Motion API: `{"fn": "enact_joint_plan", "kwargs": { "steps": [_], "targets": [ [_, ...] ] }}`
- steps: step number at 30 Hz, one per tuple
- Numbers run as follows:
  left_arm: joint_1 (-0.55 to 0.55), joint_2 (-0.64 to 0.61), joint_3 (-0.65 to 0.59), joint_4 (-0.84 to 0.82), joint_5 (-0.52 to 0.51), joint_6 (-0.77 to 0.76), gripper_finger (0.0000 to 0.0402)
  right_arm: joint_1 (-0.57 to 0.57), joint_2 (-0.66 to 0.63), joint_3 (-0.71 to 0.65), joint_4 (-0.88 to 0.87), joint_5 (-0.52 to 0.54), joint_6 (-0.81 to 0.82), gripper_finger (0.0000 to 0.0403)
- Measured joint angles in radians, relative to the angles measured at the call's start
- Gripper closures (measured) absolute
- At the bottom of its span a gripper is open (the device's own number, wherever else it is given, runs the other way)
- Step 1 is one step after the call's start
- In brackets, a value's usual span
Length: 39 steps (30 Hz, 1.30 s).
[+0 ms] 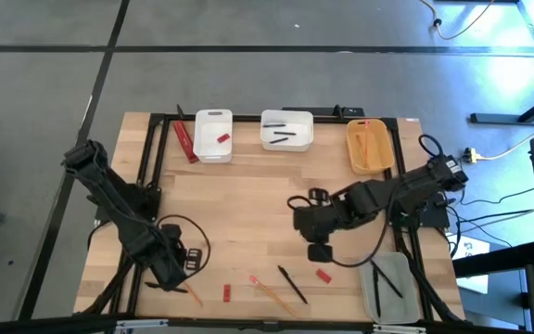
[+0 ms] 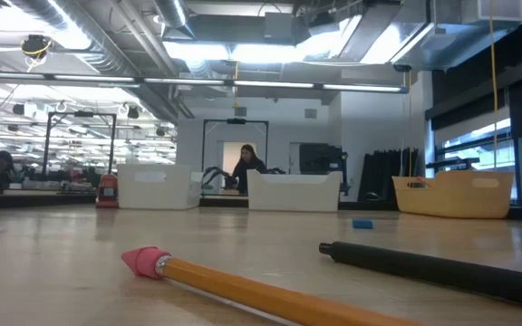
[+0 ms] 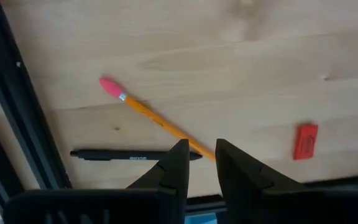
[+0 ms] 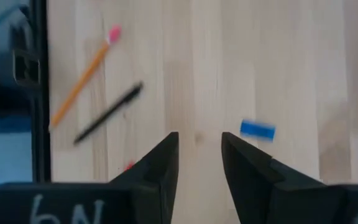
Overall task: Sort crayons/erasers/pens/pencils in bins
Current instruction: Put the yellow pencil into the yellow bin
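My left gripper point(image 1: 191, 260) point(image 3: 202, 149) is open, with a narrow gap, above the table's near left part. Past its fingertips lie a pencil with a pink end point(image 3: 154, 118) and a black pen point(image 3: 129, 154); it touches neither. My right gripper point(image 1: 317, 245) point(image 4: 199, 140) hangs open over the table's middle, near a blue eraser point(image 4: 257, 129). Another pencil point(image 1: 272, 292) and pen point(image 1: 292, 283) lie flat near the near edge. The narrow white bin point(image 1: 213, 147), wider white bin point(image 1: 286, 141) and yellow-orange bin point(image 1: 371, 162) stand along the far edge; the grey bin point(image 1: 397, 301) sits at the near right corner.
Red erasers lie at the near edge point(image 1: 226, 293) point(image 1: 323, 275) point(image 3: 306, 140). A long red object point(image 1: 185, 141) lies left of the narrow white bin. A black frame rail point(image 3: 17, 124) runs along the left side. Cables trail off the table's right. A person point(image 2: 246, 167) shows far behind the table.
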Motion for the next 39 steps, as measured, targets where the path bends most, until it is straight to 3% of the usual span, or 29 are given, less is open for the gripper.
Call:
{"fn": "enact_joint_plan", "kwargs": {
  "steps": [7,12,16,24,34,39],
  "targets": [
    [-0.014,0.009,0.000,-0.003,0.015,-0.075,0.0326,-0.050,0.000,0.000,0.239,-0.053,-0.253,0.0280],
    [-0.014,0.009,0.000,-0.004,0.015,-0.120,0.0325,-0.094,0.000,-0.005,0.371,-0.250,-0.473,0.0280],
    [-0.014,0.009,0.000,-0.015,0.015,-0.129,0.0325,-0.125,0.000,-0.010,0.402,-0.386,-0.545,0.0280],
    [-0.026,0.009,0.000,-0.014,0.018,-0.175,0.0325,-0.148,0.002,-0.010,0.402,-0.288,-0.541,0.0280],
    [-0.067,0.009,0.000,-0.013,0.018,-0.209,0.0325,-0.146,0.002,-0.010,0.406,-0.277,-0.541,0.0280],
    [-0.065,0.009,0.000,-0.011,0.001,-0.108,0.0325,-0.146,0.002,-0.010,0.406,-0.277,-0.541,0.0280]
  ]
}}
